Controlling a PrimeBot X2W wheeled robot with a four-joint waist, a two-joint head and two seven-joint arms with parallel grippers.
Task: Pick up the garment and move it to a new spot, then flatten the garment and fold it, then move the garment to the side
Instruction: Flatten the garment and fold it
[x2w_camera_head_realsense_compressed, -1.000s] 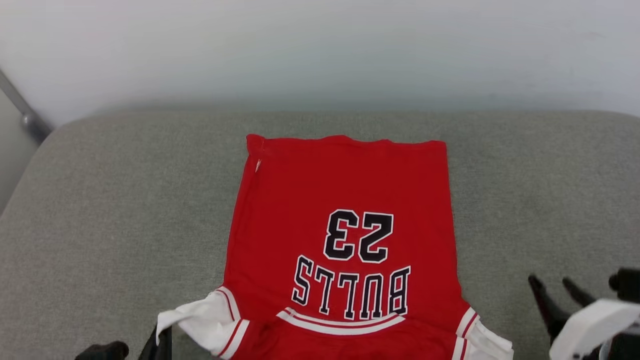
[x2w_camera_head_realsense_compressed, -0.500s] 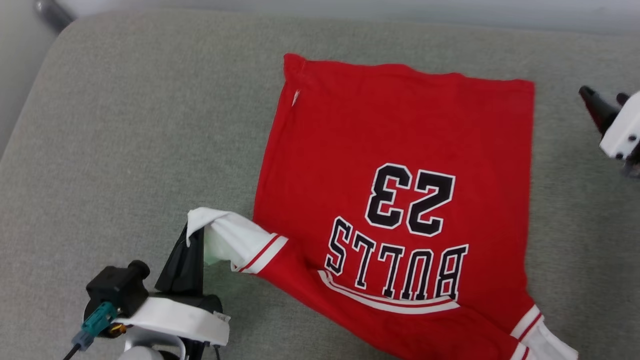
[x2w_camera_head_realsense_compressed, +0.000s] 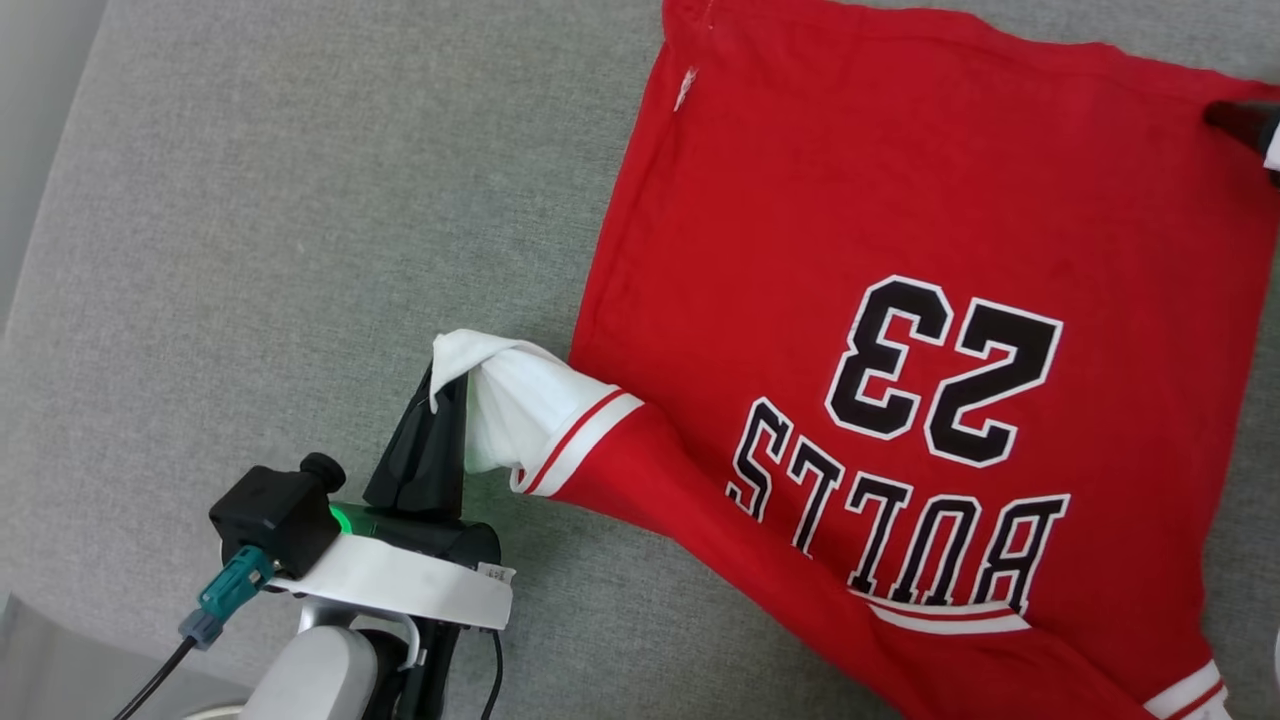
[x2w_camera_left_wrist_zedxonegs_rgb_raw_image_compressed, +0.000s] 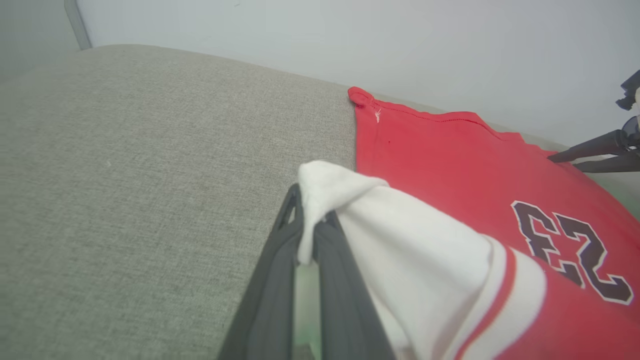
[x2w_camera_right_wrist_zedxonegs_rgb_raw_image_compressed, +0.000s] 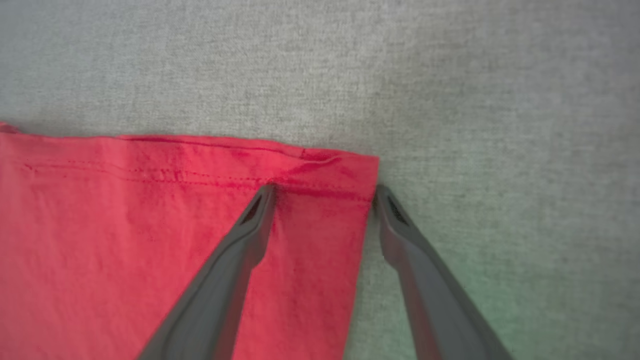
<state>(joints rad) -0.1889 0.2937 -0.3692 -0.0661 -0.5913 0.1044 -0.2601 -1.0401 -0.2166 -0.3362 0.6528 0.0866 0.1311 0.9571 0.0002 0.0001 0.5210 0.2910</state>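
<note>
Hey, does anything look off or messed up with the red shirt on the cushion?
The shirt mostly lies flat on the grey cushion, print up. One white sleeve is bunched into a peak, pinched in the shut left gripper. A tiny pale fleck sits near one hem corner, too small to identify.

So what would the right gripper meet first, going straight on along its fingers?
Probably the garment at its hem corner, straddled by the open right gripper, over the grey cushion; height unclear.
</note>
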